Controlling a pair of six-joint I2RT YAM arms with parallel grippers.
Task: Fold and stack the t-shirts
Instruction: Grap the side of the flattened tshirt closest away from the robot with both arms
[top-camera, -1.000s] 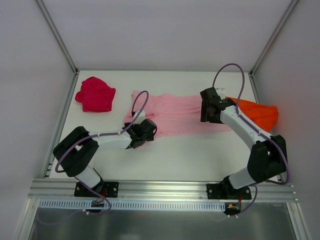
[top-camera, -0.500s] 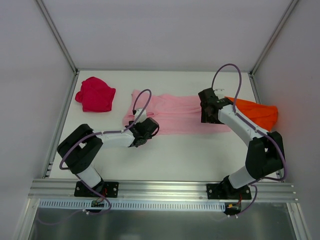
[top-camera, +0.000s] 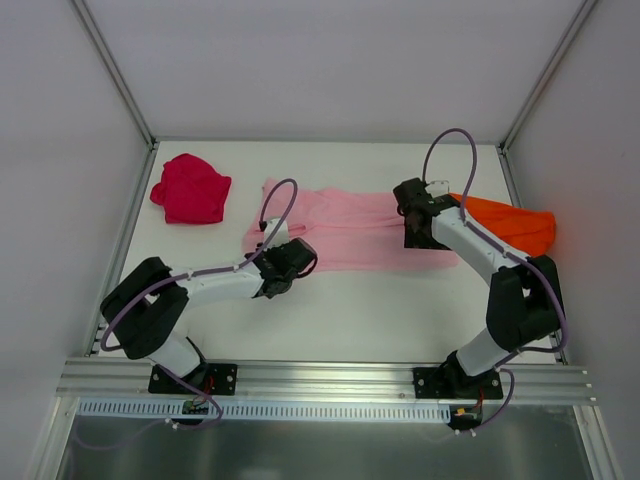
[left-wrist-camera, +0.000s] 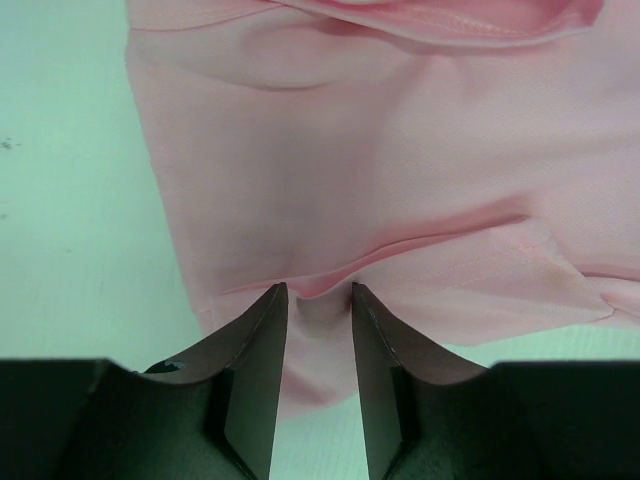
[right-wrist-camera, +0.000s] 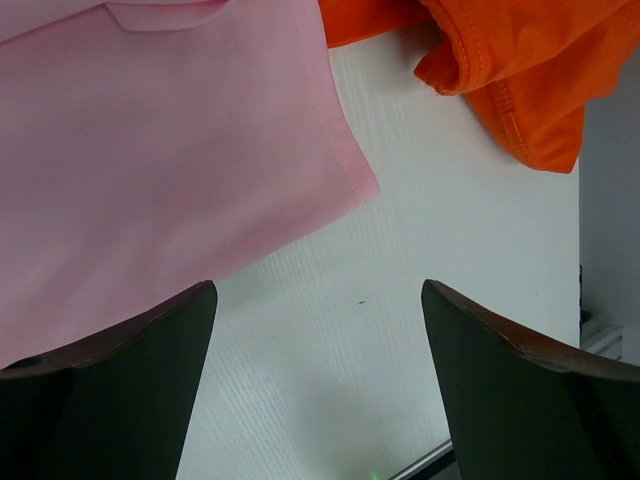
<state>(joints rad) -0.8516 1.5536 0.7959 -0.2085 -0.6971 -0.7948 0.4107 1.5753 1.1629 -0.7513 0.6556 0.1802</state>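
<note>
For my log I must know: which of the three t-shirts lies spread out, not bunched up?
The light pink t-shirt in the middle; the left pincer is closing on its edge. The red t-shirt and orange t-shirt lie crumpled.

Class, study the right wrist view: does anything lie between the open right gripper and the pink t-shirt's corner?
Nothing visible does. The right gripper hangs open over the pink t-shirt edge and bare table; the orange t-shirt lies off to one side.

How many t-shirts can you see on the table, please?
3: red t-shirt bunched far left, pink t-shirt spread mid-table, orange t-shirt far right, partly hidden by the right arm.
</note>
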